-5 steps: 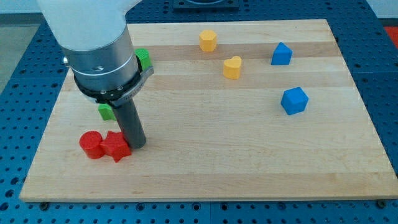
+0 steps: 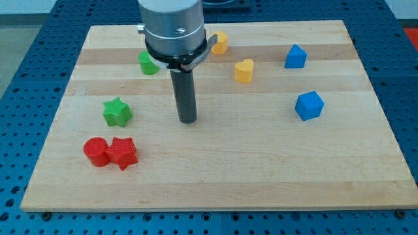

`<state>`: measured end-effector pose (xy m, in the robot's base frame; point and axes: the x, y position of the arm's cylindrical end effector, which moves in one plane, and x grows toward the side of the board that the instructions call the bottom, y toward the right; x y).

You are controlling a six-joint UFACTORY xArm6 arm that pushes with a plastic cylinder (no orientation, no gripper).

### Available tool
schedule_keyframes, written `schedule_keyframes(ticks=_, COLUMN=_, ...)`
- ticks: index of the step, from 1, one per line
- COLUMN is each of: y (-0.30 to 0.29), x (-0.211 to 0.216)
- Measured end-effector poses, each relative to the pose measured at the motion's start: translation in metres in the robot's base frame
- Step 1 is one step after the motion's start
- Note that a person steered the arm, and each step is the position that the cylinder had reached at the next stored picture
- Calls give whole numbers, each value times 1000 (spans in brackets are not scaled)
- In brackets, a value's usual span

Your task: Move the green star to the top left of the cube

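Note:
The green star (image 2: pixel 117 111) lies on the wooden board at the view's left. The blue cube (image 2: pixel 309 105) sits far off at the view's right. My tip (image 2: pixel 187 120) rests on the board near the middle, to the right of the green star and apart from it, touching no block.
A red cylinder (image 2: pixel 95 151) and a red star (image 2: pixel 122 153) touch at the lower left. A green block (image 2: pixel 148 63) lies at the upper left. A yellow block (image 2: pixel 220 42), a yellow heart (image 2: pixel 243 70) and a blue block (image 2: pixel 295 57) lie near the top.
My tip has moved right and up, away from the red star. The green star, before partly hidden by the arm, now shows fully.

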<state>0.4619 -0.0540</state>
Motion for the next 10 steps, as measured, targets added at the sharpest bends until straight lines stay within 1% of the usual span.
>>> schedule_keyframes(ticks=1, y=-3, x=-17)
schedule_keyframes(ticks=2, y=-26, x=-36)
schedule_keyframes(ticks=3, y=-51, x=-45)
schedule_keyframes(ticks=6, y=-137, x=-49)
schedule_keyframes(ticks=7, y=-144, x=-34)
schedule_keyframes(ticks=8, y=-189, x=-32)
schedule_keyframes(ticks=9, y=-163, x=-5)
schedule_keyframes(ticks=10, y=-90, x=4)
